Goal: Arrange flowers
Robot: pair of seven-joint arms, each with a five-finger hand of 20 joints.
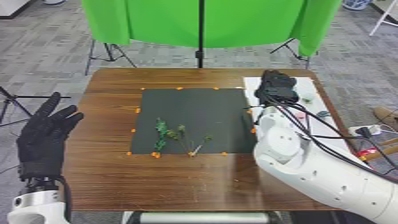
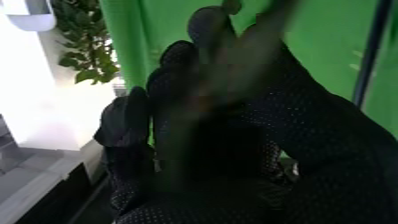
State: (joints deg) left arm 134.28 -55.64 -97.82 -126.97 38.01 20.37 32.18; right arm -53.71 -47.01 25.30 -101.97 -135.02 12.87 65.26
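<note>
Gently now: the right hand, above the white board, has its fingers curled round a green stem, so a light grip should spare it. Best lower it flat beside the sprigs on the dark mat, ends gathered, before letting go. The left hand, beside the surface, is open.
</note>
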